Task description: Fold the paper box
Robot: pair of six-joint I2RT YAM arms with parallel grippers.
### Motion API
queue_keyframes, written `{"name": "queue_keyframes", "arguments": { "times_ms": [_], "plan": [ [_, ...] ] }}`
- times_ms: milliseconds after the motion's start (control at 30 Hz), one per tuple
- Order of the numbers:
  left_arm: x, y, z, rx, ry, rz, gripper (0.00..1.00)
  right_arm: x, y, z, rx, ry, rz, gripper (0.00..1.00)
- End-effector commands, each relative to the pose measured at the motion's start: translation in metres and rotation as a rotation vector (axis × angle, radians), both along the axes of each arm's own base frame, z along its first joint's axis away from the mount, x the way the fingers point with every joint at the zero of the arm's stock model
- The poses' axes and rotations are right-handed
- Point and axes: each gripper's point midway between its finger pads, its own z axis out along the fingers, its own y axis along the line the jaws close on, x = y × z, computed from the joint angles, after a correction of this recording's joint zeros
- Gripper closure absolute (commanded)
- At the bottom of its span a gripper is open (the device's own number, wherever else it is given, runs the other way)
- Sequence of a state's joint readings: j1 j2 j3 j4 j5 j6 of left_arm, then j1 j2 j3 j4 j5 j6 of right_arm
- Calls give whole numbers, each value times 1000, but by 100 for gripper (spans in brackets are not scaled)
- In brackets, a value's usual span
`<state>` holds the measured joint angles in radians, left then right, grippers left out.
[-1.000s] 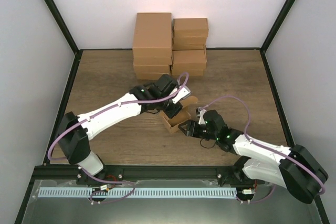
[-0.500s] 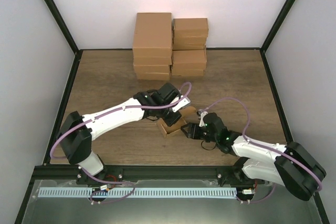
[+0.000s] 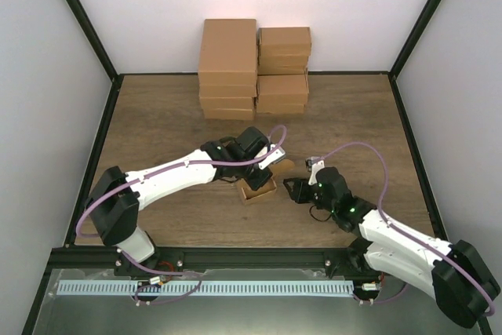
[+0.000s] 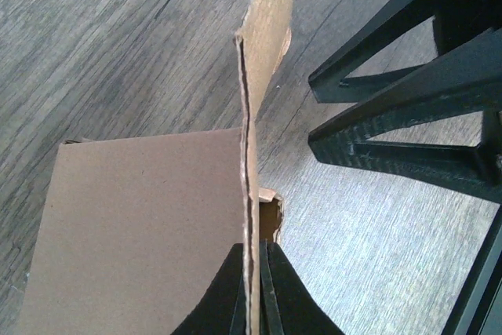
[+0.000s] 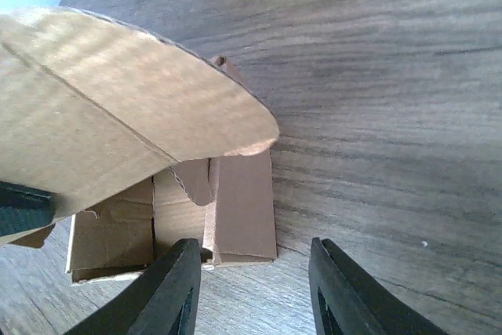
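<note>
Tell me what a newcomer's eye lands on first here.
Mid-table, the left end effector pinches the half-folded paper box by its upright lid flap. The right end effector hovers open just beside it. Stacked brown cartons line the back wall.

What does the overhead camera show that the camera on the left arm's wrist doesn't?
Only the overhead view shows the whole left arm and right arm, plus the carton stacks at the back of the table. Only the left wrist view shows, close up, the left tool pinching an upright flap of the paper box, seen edge-on. Both show the box, the wooden tabletop and the right tool, its jaws apart, beside the box.
</note>
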<state>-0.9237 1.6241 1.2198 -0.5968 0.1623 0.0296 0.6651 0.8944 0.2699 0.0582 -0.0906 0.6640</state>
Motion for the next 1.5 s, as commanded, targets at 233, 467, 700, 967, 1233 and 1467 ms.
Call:
{"name": "queue_keyframes", "arguments": {
  "times_ms": [233, 467, 700, 967, 1233, 1467],
  "plan": [
    [-10, 28, -12, 82, 29, 56, 96, 15, 0, 21, -18, -129, 7, 86],
    [-13, 30, -13, 77, 42, 67, 96, 18, 6, 16, 155, -141, -30, 99],
    [-14, 31, -10, 60, 39, 74, 96, 27, 24, 25, 277, -154, -10, 99],
    [-17, 29, -11, 35, 54, 71, 96, 36, 39, 20, 284, -128, 22, 99],
    [-16, 26, -10, 17, 60, 72, 96, 26, 51, 17, 355, -55, 86, 99],
    [-17, 24, -12, 17, 69, 73, 96, 16, 54, 18, 379, -31, 121, 99]
  ]
}}
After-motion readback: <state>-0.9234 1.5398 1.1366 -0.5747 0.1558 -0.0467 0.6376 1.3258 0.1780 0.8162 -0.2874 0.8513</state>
